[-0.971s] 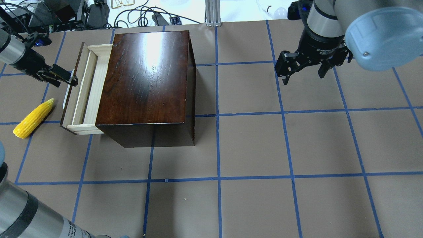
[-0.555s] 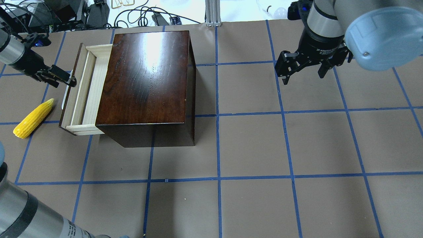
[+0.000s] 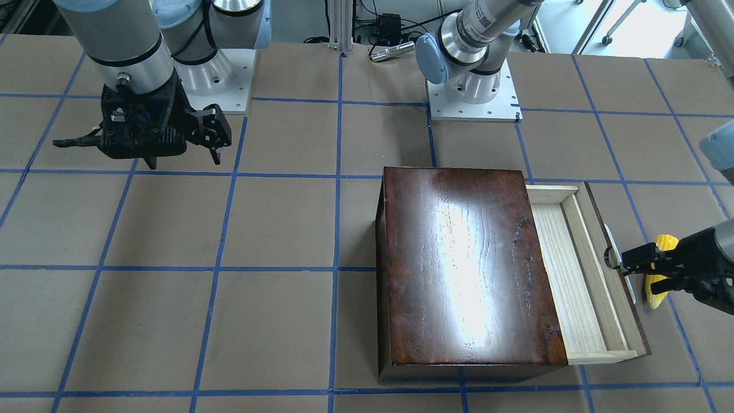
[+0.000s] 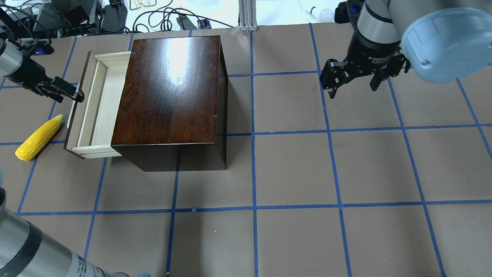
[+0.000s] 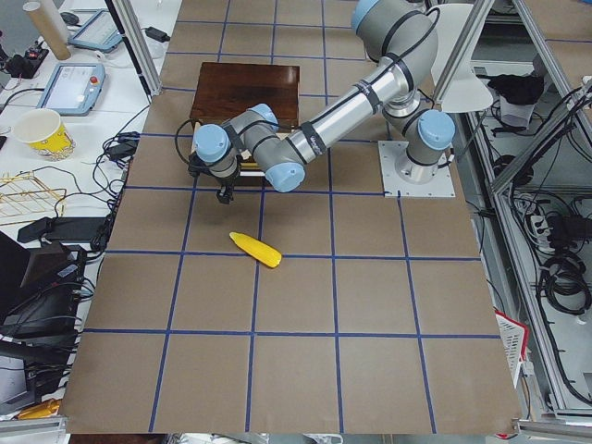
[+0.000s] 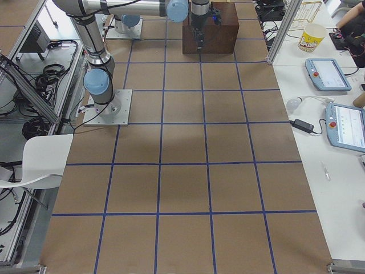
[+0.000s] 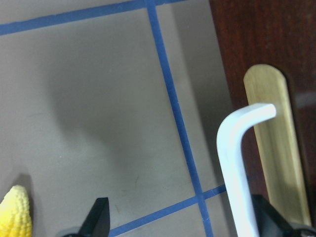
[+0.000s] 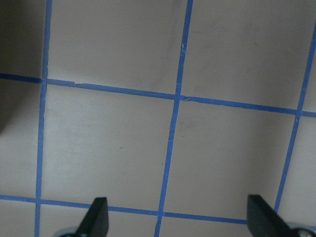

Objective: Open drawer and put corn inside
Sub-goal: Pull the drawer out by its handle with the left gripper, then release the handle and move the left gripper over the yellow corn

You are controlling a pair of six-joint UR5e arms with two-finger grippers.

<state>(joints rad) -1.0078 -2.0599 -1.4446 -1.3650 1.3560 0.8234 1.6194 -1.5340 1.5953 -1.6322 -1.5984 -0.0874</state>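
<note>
Looks down on a brown tabletop point(image 4: 292, 169) gridded with blue tape. Shows the drawer point(image 4: 100, 102) standing partly out of a glossy dark box point(image 4: 169, 88), toward 9 o'clock. Places the left hand point(image 4: 73, 92) at the drawer's front, fingers spread wide, with the white curved handle point(image 7: 237, 163) just inside one finger point(image 7: 271, 222) and the other finger out over bare tabletop. Finds the corn point(image 4: 38, 137) lying flat on the tabletop at about 7 o'clock from that hand, near but apart, pointed tip toward the drawer front. Sets the right hand point(image 4: 353, 90) well apart at 3 o'clock of the box, fingers wide, gripping nothing.
</note>
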